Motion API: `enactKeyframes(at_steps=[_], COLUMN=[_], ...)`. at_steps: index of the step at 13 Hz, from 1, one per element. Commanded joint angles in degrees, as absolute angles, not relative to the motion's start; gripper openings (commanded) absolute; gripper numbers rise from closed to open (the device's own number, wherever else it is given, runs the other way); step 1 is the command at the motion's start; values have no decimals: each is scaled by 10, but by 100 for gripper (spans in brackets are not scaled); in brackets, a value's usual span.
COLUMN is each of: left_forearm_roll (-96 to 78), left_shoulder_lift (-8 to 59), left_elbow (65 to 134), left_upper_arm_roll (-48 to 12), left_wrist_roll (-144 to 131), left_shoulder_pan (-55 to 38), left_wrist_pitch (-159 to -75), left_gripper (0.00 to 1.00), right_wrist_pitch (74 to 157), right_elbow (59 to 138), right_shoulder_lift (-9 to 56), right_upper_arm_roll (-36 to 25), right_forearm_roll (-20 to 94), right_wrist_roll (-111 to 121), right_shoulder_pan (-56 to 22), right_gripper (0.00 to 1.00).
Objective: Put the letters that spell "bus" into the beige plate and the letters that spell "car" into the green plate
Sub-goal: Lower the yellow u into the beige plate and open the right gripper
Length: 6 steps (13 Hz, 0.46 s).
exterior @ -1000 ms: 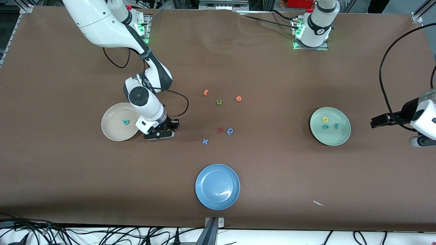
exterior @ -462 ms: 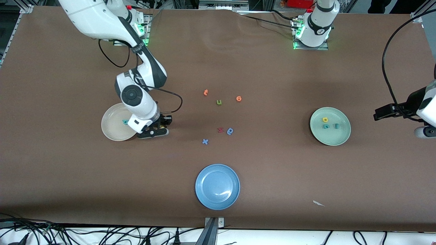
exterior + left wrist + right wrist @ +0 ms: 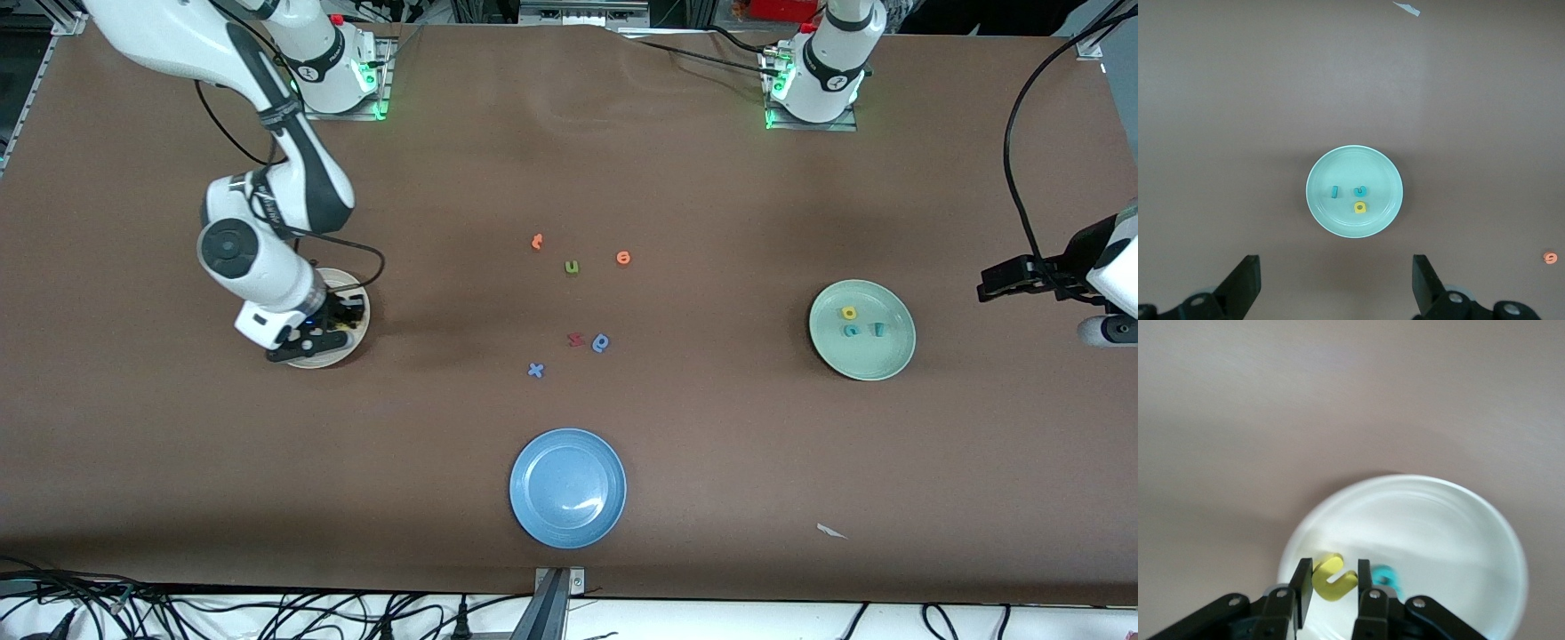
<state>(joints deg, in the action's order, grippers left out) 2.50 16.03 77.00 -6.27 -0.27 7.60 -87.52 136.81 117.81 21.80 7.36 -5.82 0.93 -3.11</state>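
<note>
The beige plate (image 3: 348,352) (image 3: 1471,510) lies toward the right arm's end of the table. Over it hangs my right gripper (image 3: 311,343) (image 3: 1331,588), shut on a yellow u (image 3: 1333,579) pinched between its fingers. A teal b (image 3: 1386,577) lies in that plate just beside the gripper. The green plate (image 3: 882,357) (image 3: 1325,172) holds a yellow a (image 3: 849,313) (image 3: 1360,207), a light-teal c (image 3: 851,331) (image 3: 1361,191) and a teal r (image 3: 878,329) (image 3: 1335,192). My left gripper (image 3: 1337,287) waits open, high over the table past the green plate at the left arm's end.
Loose letters lie mid-table: two orange ones (image 3: 537,241) (image 3: 623,258), an olive u (image 3: 572,267), a red one (image 3: 576,339), a blue a-like one (image 3: 601,342) and a blue x (image 3: 535,370). A blue plate (image 3: 567,487) sits nearest the front camera. A paper scrap (image 3: 831,531) lies by the front edge.
My right arm has carried the yellow u from beside the beige plate to over it. The left arm has drifted slightly toward its end of the table.
</note>
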Motion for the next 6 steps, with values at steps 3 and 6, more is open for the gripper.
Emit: enactKeyframes(at_steps=[3,6], left_forearm_roll=[14,14], left_shoulder_lift=[147,146], left_elbow=[775,774], left_upper_arm_roll=[-57,-59], left_wrist_roll=[18,18], left_shoulder_pan=[72,68], left_wrist_pitch=[-878,-878], left_gripper=[100,100], right_wrist_pitch=[1361,1325], right_elbow=[1216,1207], right_shoulder_lift=[184,170], right_upper_arm_roll=[82,83], right_forearm_roll=[-63,-57], right_wrist_roll=[33,33], right_shoulder_pan=[1,1], right_gripper=[81,100])
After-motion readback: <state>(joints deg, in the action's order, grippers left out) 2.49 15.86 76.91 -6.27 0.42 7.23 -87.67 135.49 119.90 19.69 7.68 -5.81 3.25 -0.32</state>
